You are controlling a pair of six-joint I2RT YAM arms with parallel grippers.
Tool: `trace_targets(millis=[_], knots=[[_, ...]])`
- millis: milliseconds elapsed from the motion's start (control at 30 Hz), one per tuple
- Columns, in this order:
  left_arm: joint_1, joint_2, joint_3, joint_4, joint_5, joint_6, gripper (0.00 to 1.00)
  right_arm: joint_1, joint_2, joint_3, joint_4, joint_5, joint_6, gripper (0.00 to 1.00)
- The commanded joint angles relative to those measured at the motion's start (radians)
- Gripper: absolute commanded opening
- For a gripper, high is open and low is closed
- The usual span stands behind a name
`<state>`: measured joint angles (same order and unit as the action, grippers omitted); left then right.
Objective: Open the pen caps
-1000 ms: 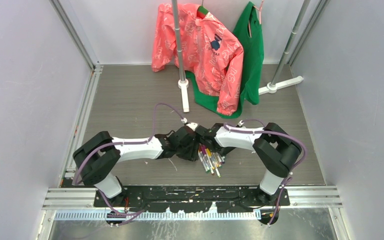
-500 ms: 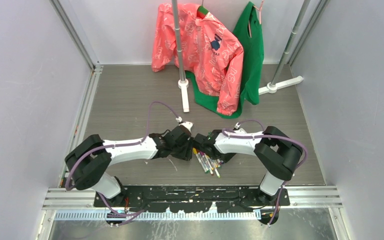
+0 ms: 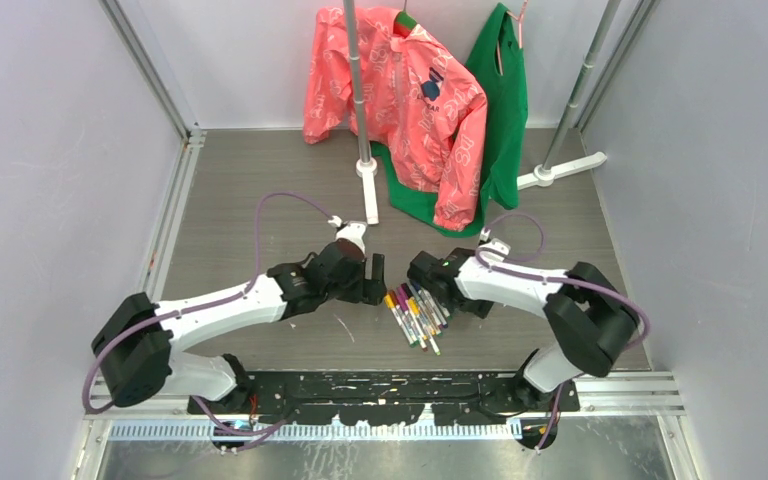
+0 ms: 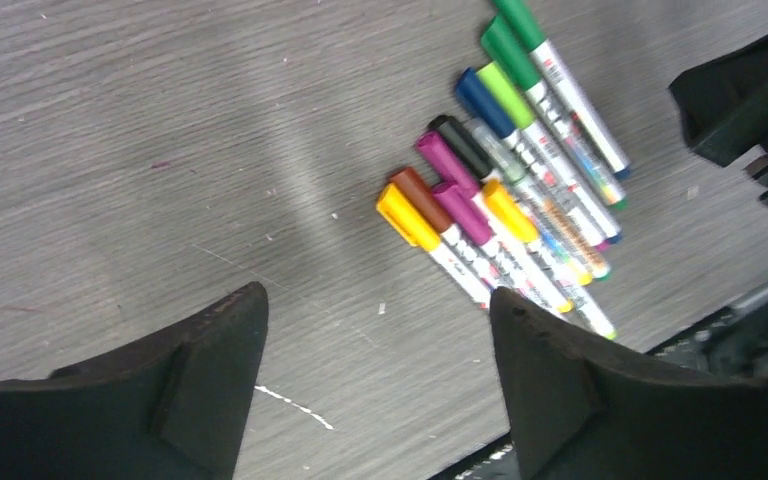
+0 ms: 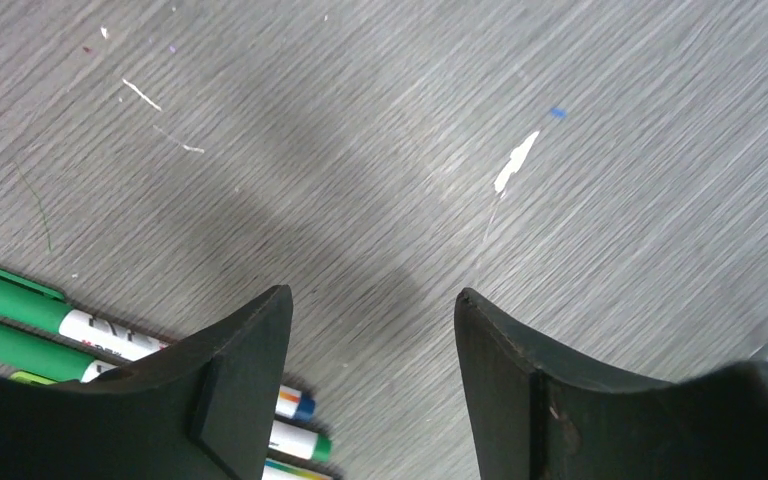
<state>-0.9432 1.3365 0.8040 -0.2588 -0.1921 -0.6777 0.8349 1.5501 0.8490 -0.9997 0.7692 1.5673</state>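
Observation:
Several pens [image 3: 415,315] lie side by side in a bunch on the grey table, white barrels pointing toward the near edge. In the left wrist view the pen caps sit on the pens [image 4: 520,200]: yellow [image 4: 406,217], brown [image 4: 422,197], purple, black, blue and green ones. My left gripper [image 3: 372,278] [image 4: 378,292] hovers just left of the bunch, open, with only bare table between its fingers. My right gripper [image 3: 438,285] [image 5: 371,293] is at the bunch's upper right, open and holding nothing. Two green-capped pens [image 5: 20,300] show at the lower left of the right wrist view.
A pink jacket [image 3: 400,100] and a green garment [image 3: 505,110] hang at the back from a stand whose white feet [image 3: 368,190] [image 3: 565,168] rest on the table. Grey walls close both sides. A black rail [image 3: 380,390] runs along the near edge.
Both grippers were close together over the pens. They have drawn apart, left to the left and right to the right, and opened wider. The pen bunch now lies uncovered.

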Motion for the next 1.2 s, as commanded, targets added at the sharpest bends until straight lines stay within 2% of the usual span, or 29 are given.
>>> trace_targets(millis=[0,200,367,533,800,967,1167], knots=[[0.000,-0.104,-0.008,0.082,0.006,-0.042,0.97,-0.055,-0.117,-0.025,0.032,0.062,-0.272,0.66],[0.000,-0.220,-0.031,0.150,0.102,0.039,1.00,-0.108,-0.212,-0.034,0.207,-0.092,-0.694,0.68],[0.000,-0.299,-0.042,0.178,0.186,0.128,1.00,-0.109,-0.214,0.006,0.271,-0.186,-0.885,0.69],[0.001,-0.396,-0.119,0.243,0.200,0.049,1.00,-0.114,-0.208,0.009,0.343,-0.274,-0.982,0.69],[0.004,-0.496,-0.180,0.078,0.043,-0.092,1.00,-0.147,-0.163,0.015,0.403,-0.383,-1.062,0.68],[0.004,-0.469,-0.138,-0.048,-0.005,-0.113,0.99,-0.185,-0.138,0.009,0.427,-0.438,-1.088,0.67],[0.004,-0.443,-0.098,-0.120,-0.049,-0.125,0.93,-0.223,-0.116,0.001,0.446,-0.496,-1.115,0.65]])
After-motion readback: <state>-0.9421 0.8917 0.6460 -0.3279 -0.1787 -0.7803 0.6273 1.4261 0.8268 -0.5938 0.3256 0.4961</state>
